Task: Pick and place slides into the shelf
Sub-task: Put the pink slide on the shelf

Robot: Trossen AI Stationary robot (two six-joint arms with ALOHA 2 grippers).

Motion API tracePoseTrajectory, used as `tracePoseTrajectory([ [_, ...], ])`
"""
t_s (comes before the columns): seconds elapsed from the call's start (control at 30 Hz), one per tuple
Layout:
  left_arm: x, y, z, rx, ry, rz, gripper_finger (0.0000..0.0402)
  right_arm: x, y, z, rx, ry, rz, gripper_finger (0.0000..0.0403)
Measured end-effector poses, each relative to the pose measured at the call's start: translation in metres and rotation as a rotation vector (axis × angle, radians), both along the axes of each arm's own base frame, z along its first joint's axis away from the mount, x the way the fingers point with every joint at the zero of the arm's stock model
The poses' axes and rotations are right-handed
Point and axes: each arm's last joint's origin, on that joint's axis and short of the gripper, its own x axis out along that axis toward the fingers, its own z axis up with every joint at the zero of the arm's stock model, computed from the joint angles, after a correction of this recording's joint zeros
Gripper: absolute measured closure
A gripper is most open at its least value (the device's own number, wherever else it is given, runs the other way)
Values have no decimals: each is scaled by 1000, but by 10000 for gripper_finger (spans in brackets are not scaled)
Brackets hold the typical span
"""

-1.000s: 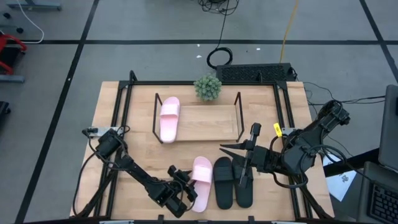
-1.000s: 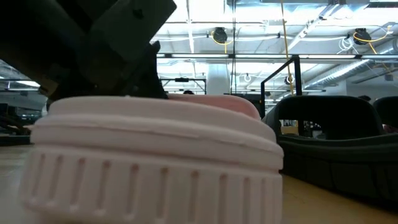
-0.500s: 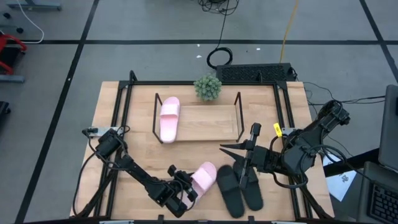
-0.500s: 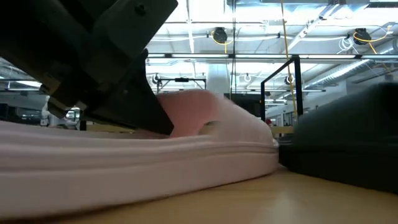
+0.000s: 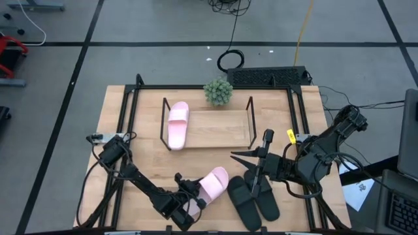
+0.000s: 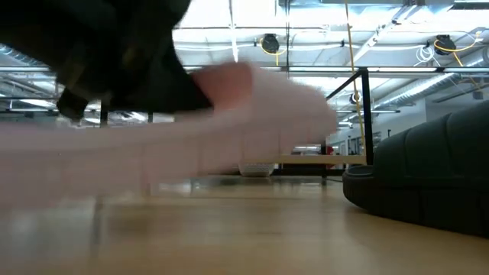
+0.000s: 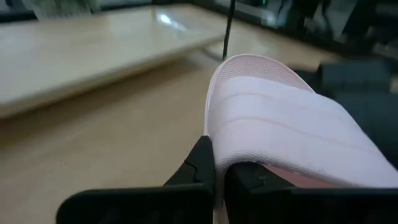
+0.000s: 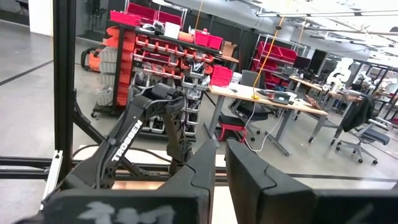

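The left gripper [image 5: 190, 207], low and left of the middle in the high view, is clamped on the edge of a pink slide [image 5: 212, 185]. This slide is soft, smooth foam with a wide ribbed strap [image 7: 292, 134]. Its long side runs on a slant, up to the right. It is blurry in the low view, and there seems to be a gap under it.

The other pink slide [image 5: 177, 124] lies on the left part of the shelf [image 5: 222, 127], its long side going up and down the frame. The shelf is a pale wood board with thin black rods at both ends.

Two black slides [image 5: 255, 200] lie side by side at the lower middle, slanting up to the left. They look dull and rubbery.

The right gripper [image 5: 266, 138] is on the right, fingers nearly together, holding nothing.

The table [image 5: 140, 163] is light wood with a black frame. A small green plant [image 5: 218, 91] stands behind the shelf. The floor is grey with black lines
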Motion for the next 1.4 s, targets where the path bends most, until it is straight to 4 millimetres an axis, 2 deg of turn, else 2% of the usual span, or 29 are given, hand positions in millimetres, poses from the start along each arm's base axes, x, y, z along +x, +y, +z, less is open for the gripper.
tracePoseTrajectory([
  [0.13,-3,1,27,26,-111,38,400,0,0,-1,-4,5,0,374],
  [0.3,-4,15,85,148,-284,159,401,0,0,1,-29,2,1,374],
  [0.37,3,32,106,173,-308,227,401,0,0,3,-46,-8,0,374],
  [0.43,17,57,123,181,-305,302,401,-1,-1,5,-75,-11,-1,374],
  [0.53,41,100,136,215,-276,425,401,-5,-3,10,-88,-28,0,374],
  [0.7,66,157,136,167,-302,543,401,-18,-7,20,-51,-61,16,374],
  [0.8,73,177,129,113,-287,525,401,-27,-7,26,-28,-81,37,374],
  [1.03,79,191,112,125,-265,571,402,-44,-4,34,42,-117,87,374],
  [1.13,79,198,98,119,-259,598,402,-47,-2,35,48,-120,99,374],
  [1.4,67,219,81,50,-177,637,402,-51,3,35,48,-119,124,374],
])
